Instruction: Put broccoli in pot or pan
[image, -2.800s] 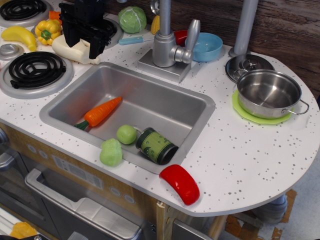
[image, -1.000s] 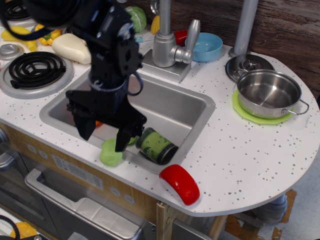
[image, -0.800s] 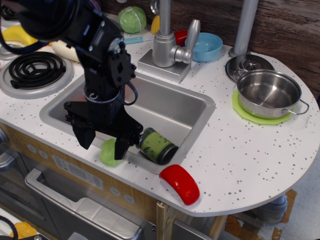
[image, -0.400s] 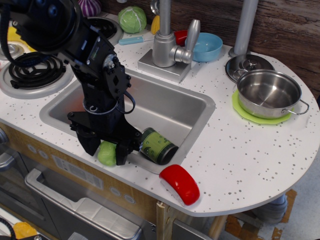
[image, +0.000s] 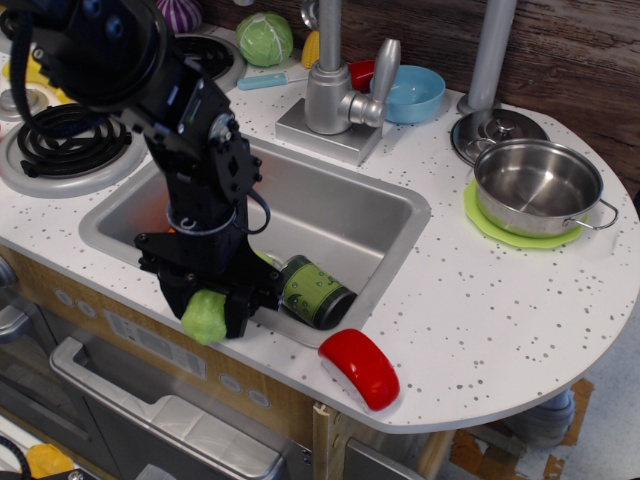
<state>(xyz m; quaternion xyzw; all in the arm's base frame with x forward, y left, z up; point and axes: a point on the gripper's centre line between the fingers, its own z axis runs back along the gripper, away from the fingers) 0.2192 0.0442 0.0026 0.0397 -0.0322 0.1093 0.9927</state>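
Note:
The broccoli (image: 203, 318), a pale lime-green lumpy toy, sits between my gripper's fingers at the sink's front rim. My gripper (image: 205, 312) points down from the black arm and is shut on it. The steel pot (image: 537, 186) stands far to the right on a lime-green mat (image: 478, 220), and it is empty. The smooth green ball in the sink is hidden behind the arm.
A dark green can (image: 314, 292) lies in the sink (image: 330, 215) just right of the gripper. A red piece (image: 360, 368) lies on the counter's front edge. The faucet (image: 336, 90), a blue bowl (image: 413, 94), a steel lid (image: 494, 131) and a cabbage ball (image: 264, 39) stand at the back.
My arm came down from the back left to the sink's front rim. The fingers closed around the broccoli, which has shifted slightly left and forward.

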